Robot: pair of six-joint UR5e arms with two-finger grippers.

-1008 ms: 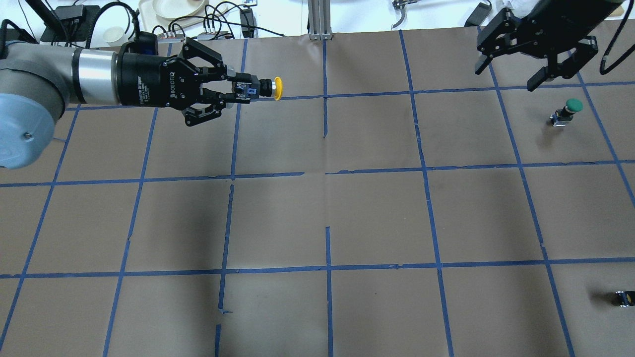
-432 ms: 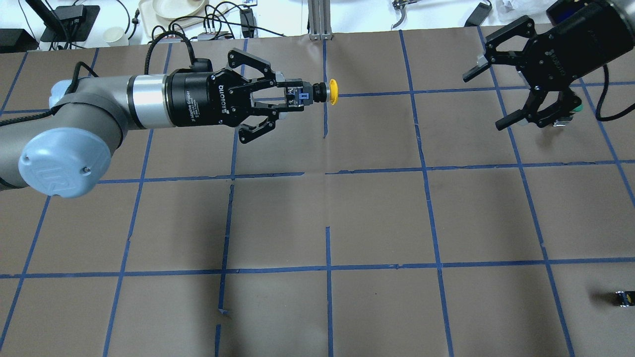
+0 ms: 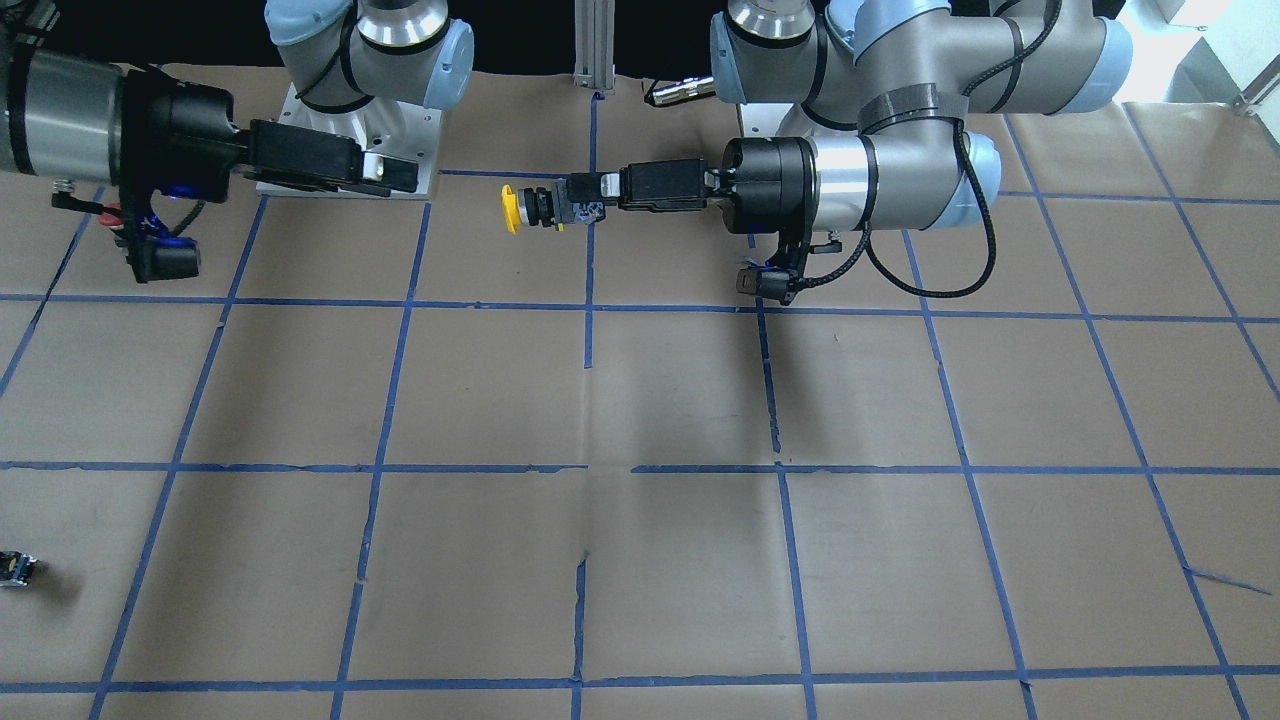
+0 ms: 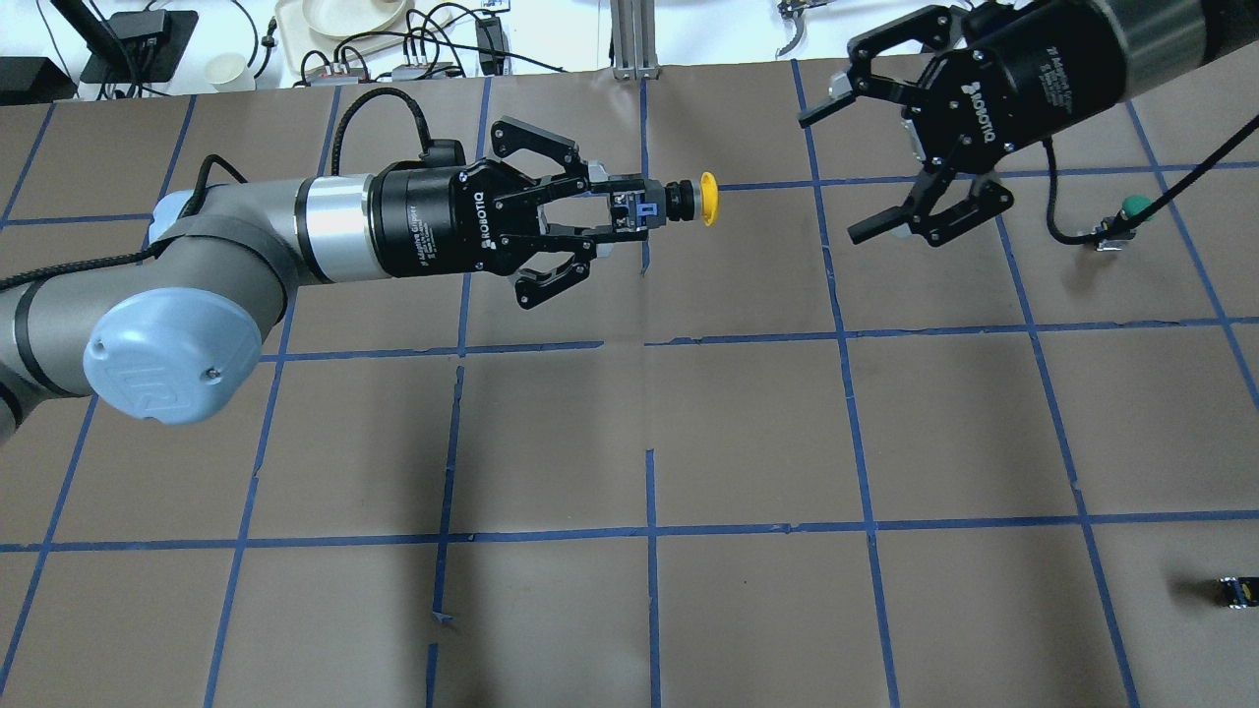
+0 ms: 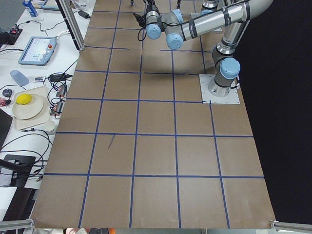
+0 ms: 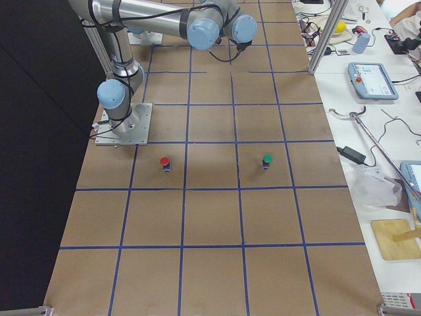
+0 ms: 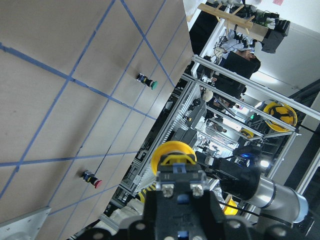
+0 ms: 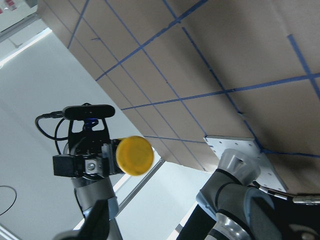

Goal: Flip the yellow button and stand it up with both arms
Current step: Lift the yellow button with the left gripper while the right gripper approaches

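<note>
The yellow button (image 4: 707, 198) is held in the air, lying sideways, its yellow cap pointing at my right gripper. My left gripper (image 4: 629, 210) is shut on its black body. In the front-facing view the button (image 3: 512, 209) sticks out of the left gripper (image 3: 590, 196). My right gripper (image 4: 832, 178) is open and empty, a short way to the right of the cap, with its jaws facing it. It also shows in the front-facing view (image 3: 400, 175). The left wrist view shows the cap (image 7: 173, 152) end-on, and the right wrist view shows it (image 8: 135, 155) face-on.
A green-capped button (image 4: 1131, 211) stands at the far right, also seen in the exterior right view (image 6: 267, 160). A red-capped button (image 6: 164, 162) stands near the right arm's base. Its small dark body shows near the right front edge of the top view. Cables and dishes lie beyond the table's far edge.
My left arm has moved to the right with the yellow button held level. My right gripper has swung left from over the green button towards the yellow cap and stays open.
</note>
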